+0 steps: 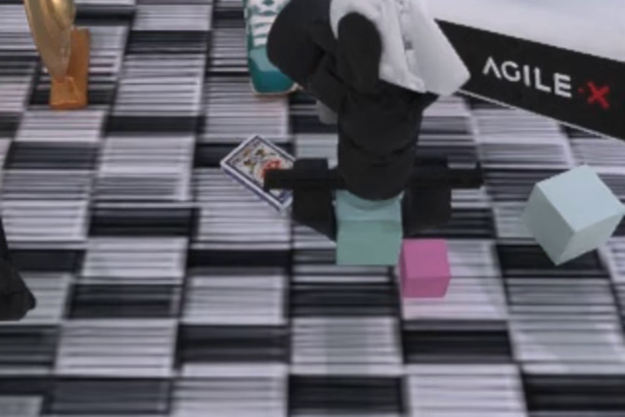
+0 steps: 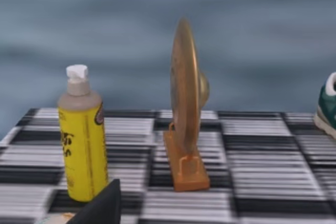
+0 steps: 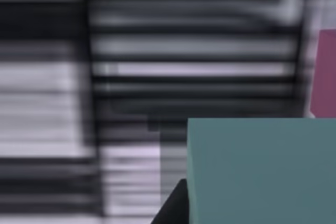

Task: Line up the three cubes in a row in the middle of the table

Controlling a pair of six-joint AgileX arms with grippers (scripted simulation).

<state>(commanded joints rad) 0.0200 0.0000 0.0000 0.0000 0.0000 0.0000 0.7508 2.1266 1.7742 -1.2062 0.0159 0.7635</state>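
Note:
My right gripper (image 1: 369,204) reaches down over the teal cube (image 1: 369,236) near the middle of the table (image 1: 234,319), its fingers flanking the cube's two sides and shut on it. In the right wrist view one dark fingertip (image 3: 173,205) lies flush against the teal cube (image 3: 262,171). The small pink cube (image 1: 424,269) stands just right of the teal one, nearly touching it, and shows as a pink cube (image 3: 326,72) in that view too. The larger pale mint cube (image 1: 572,214) sits tilted at the far right. My left gripper (image 1: 10,290) is parked at the left edge.
A patterned card box (image 1: 259,168) lies just left of the right arm. A gold ornament on an orange base (image 1: 54,26) stands back left, a green sneaker (image 1: 266,21) at the back. The left wrist view shows a yellow bottle (image 2: 82,140) near the ornament (image 2: 186,129).

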